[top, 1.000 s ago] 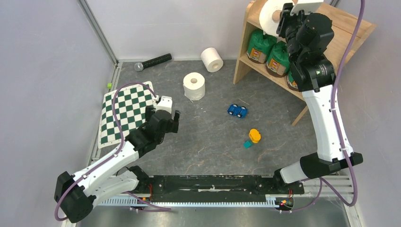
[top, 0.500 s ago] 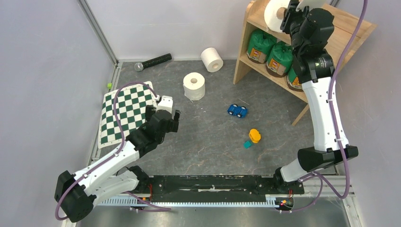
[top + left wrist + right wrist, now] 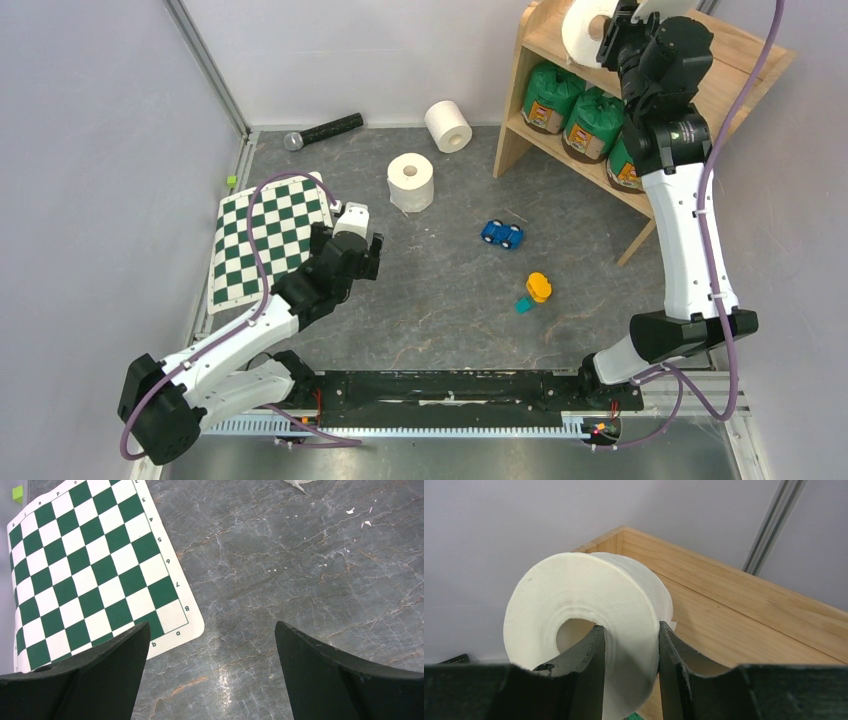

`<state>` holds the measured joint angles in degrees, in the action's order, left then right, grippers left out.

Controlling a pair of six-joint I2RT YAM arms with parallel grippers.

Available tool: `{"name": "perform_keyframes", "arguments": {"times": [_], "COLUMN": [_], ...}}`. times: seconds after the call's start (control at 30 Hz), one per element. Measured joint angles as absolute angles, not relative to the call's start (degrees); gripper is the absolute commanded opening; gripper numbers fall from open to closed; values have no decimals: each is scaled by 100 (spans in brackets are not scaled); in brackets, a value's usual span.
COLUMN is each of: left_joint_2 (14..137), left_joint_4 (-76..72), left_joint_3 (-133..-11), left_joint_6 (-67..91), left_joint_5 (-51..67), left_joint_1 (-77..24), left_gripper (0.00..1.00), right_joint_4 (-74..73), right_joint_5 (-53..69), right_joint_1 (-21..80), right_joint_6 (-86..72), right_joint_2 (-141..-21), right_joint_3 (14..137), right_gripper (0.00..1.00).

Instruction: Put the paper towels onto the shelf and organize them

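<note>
From above, the right arm is reaching up at the far right, with the right gripper (image 3: 607,30) clamping a bare white hollow-core paper roll (image 3: 583,28) at the top tier of the light wooden 2-tier shelf (image 3: 735,62). 3 green-wrapped rolls (image 3: 549,97) are sitting on the lower tier, and the rightmost one is partly hidden by the arm. 2 more white rolls (image 3: 411,182) are resting on the floor to the left of the shelf.

In the left wrist view, the left gripper (image 3: 212,680) is hanging spread wide and empty beside the green-white checkerboard mat (image 3: 90,575).

In the right wrist view, 1 finger is sitting inside the roll's core and the other outside, pinching its wall.

Right pincer (image 3: 607,25) holds white roll (image 3: 580,30) over shelf (image 3: 745,60) top; green rolls (image 3: 592,118) on lower tier.
</note>
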<state>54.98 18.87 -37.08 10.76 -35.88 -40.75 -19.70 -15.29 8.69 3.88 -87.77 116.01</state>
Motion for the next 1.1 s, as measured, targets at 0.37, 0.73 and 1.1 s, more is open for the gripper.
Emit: {"name": "perform_keyframes", "arguments": {"times": [0.37, 0.73, 1.1], "left_joint_2": [5588, 5590, 5590], "left_joint_4": [1785, 1782, 1782], "left_joint_3": [-3708, -3708, -3708], "left_joint_6": [1076, 1074, 1074], "left_joint_5": [-3583, -3583, -3579], "left_joint_1": [-4075, -4075, -4075], "left_gripper": [100, 100, 100], "right_joint_4": [-2025, -2161, -2167], "right_joint_5": [-1505, -1481, -1483], "right_joint_1": [838, 834, 768], "right_joint_6": [392, 388, 388], "right_joint_2": [-8318, -8256, -8440], "right_joint_3": [11386, 11384, 11386], "right_gripper": [21, 29, 43]}}
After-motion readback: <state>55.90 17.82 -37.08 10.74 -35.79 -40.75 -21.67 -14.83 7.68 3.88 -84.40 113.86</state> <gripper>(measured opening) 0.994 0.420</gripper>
